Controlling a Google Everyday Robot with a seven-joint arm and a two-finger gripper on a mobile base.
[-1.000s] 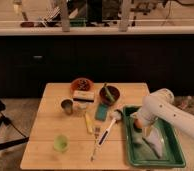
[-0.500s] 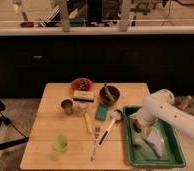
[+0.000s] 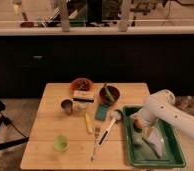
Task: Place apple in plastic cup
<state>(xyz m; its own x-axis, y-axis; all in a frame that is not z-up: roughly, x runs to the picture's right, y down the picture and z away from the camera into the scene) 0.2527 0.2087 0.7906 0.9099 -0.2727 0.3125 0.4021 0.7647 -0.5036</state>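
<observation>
The plastic cup [image 3: 60, 143], a small translucent light-green tumbler, stands upright near the table's front left. The apple [image 3: 138, 122] shows as a small orange-red spot at the left end of the green tray [image 3: 176, 151], right at the end of the white arm. My gripper [image 3: 139, 132] hangs right at that spot, down over the tray's left part, far to the right of the cup. The arm hides part of the apple, and I cannot tell whether the gripper holds it.
On the wooden table [image 3: 50, 125] stand a dark metal cup [image 3: 67, 106], a reddish bowl [image 3: 82, 84], a dark bowl [image 3: 109, 93], a white box [image 3: 83, 96], a teal item [image 3: 102, 112], a pale yellow wedge [image 3: 88, 123], a white brush [image 3: 110, 126] and a fork [image 3: 95, 145].
The gripper has shifted only slightly over the tray's left end. Nothing on the table has moved.
</observation>
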